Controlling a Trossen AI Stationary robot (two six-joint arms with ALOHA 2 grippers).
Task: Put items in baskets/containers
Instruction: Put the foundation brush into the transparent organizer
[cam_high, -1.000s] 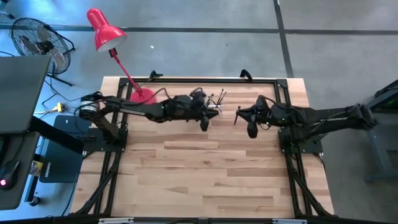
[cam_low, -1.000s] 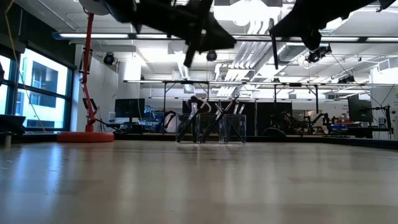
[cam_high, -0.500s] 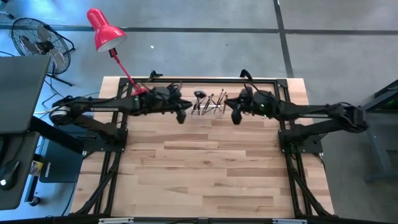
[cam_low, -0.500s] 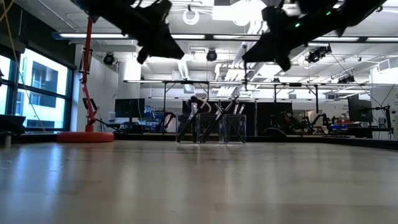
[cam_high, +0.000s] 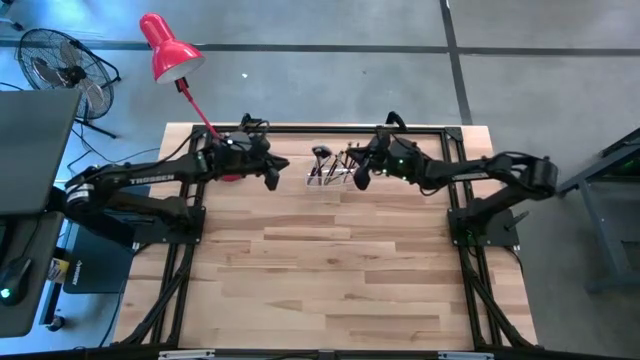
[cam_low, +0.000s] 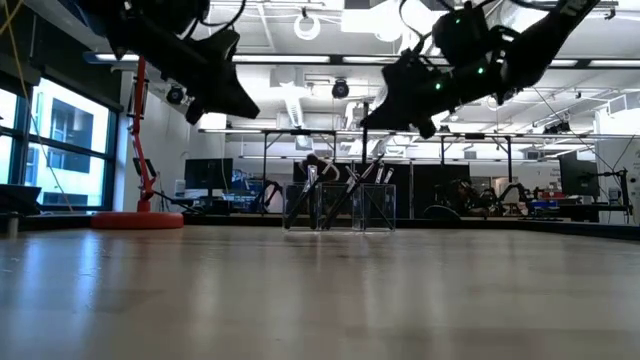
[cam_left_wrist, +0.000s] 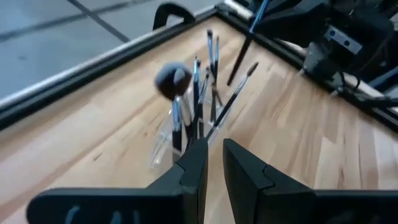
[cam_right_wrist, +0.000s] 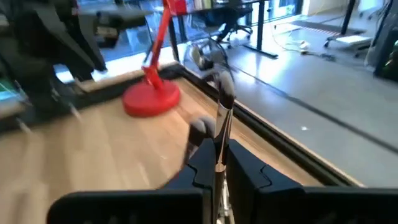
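High view, table: a pale wooden tabletop (cam_high: 330, 270) is seen from straight above, with a black frame along its edges.
High view, holder: a clear holder (cam_high: 333, 172) stands near the middle of the tabletop's far edge; makeup brushes (cam_high: 338, 163) stick out of it at several angles.
High view, left gripper: the left gripper (cam_high: 272, 176) is held above the tabletop near the far edge, beside the holder and apart from it.
High view, right gripper: the right gripper (cam_high: 361, 178) is held just beside the holder on its other side.
High view, lamp: a red desk lamp (cam_high: 168, 50) leans out past the far left corner; its round base is partly hidden by the left arm.
Low view, holder: the holder (cam_low: 339, 207) is seen far back on the tabletop, with brush handles crossing above its rim.
Low view, arms: both grippers are seen hanging well above the tabletop, neither touching the holder.
Left wrist view, fingers: the left gripper (cam_left_wrist: 211, 163) has its fingers close together with a narrow gap; nothing is seen between them.
Left wrist view, brushes: the holder (cam_left_wrist: 171, 140) is seen ahead with the brushes upright or leaning, one with a round fluffy head.
Right wrist view, fingers: the right gripper (cam_right_wrist: 219, 163) is pressed onto the handle of one brush (cam_right_wrist: 223, 112), which stands up from between the fingers.
Right wrist view, lamp base: the lamp's red base (cam_right_wrist: 151, 98) rests near the tabletop's far edge.
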